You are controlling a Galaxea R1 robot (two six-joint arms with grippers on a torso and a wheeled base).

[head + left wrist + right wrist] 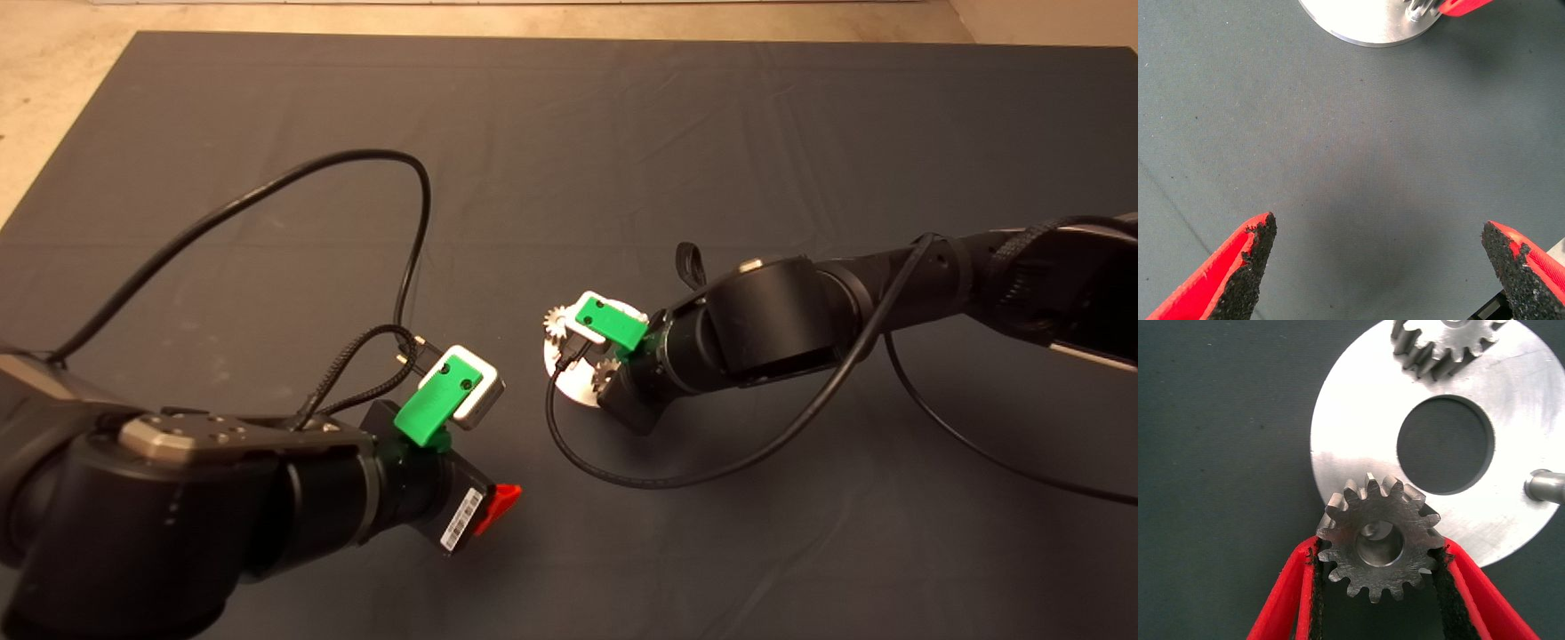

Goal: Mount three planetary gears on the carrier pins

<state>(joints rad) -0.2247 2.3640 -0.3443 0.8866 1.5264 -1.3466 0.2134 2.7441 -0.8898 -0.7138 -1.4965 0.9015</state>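
The silver disc (1358, 440) with a central hole lies on the mat; it also shows in the head view (569, 369). One planetary gear (1445, 343) sits on the disc, seen too in the head view (557, 322). My right gripper (1377, 553) is shut on a second gear (1377, 520) at the disc's edge, and a carrier pin's tip shows inside its bore. Another carrier pin (1545, 485) stands bare. In the head view the right gripper (613, 382) hangs over the disc. My left gripper (1378, 267) is open and empty over bare mat, short of the disc (1365, 20). No third gear shows.
Black cables (622, 476) loop over the mat around both wrists. The dark mat (711, 133) stretches far behind the disc. The pale floor (53, 107) shows past the mat's far left edge.
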